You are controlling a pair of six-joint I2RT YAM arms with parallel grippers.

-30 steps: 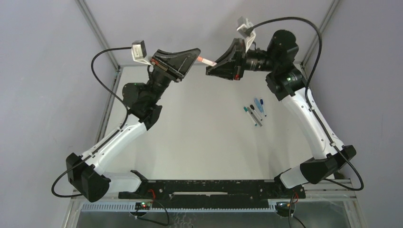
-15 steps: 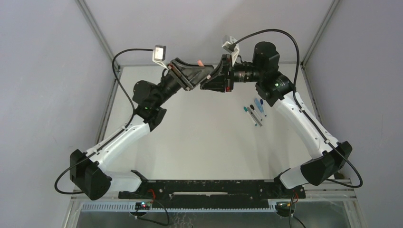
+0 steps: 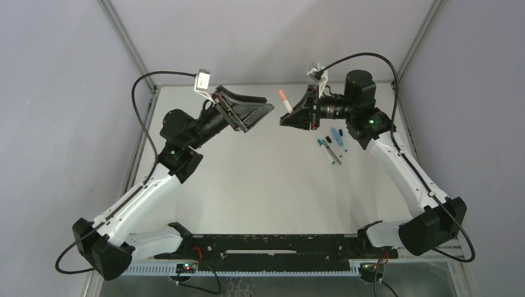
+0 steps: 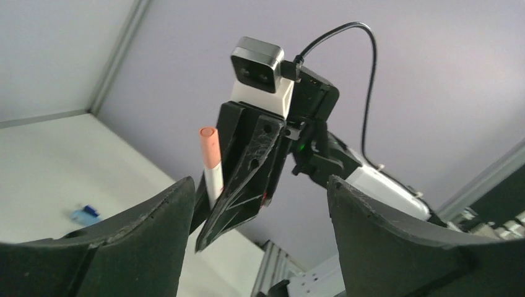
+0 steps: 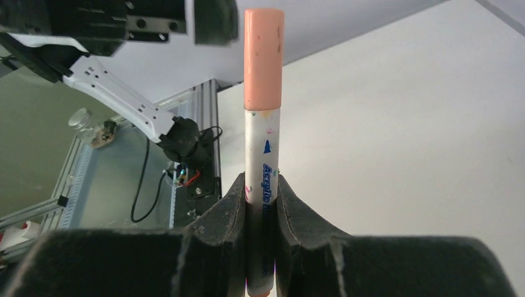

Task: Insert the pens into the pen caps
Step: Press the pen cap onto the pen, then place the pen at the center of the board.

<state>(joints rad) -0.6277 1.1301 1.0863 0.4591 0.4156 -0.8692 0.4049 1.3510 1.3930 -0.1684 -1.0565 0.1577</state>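
My right gripper point(image 3: 291, 116) point(image 5: 260, 201) is shut on a white pen point(image 5: 261, 162), held in the air over the far middle of the table. A salmon-pink pen cap point(image 5: 264, 59) point(image 3: 283, 96) sits on the pen's free end, which sticks out beyond the fingers. My left gripper point(image 3: 263, 110) point(image 4: 260, 185) faces it from the left, a short gap away, open and holding nothing. In the left wrist view the capped pen point(image 4: 212, 173) stands between my spread fingers but well beyond them. Several more pens point(image 3: 331, 147) lie side by side on the table under the right arm.
A light-blue pen point(image 3: 336, 133) point(image 4: 84, 215) lies at the far end of that group. The table's back rail point(image 3: 272, 83) and grey walls stand close behind both grippers. The black bar point(image 3: 272, 242) between the arm bases runs along the near edge.
My left gripper has opened, let go of the pink cap and moved lower. The right gripper has moved right and lower with the capped pen.
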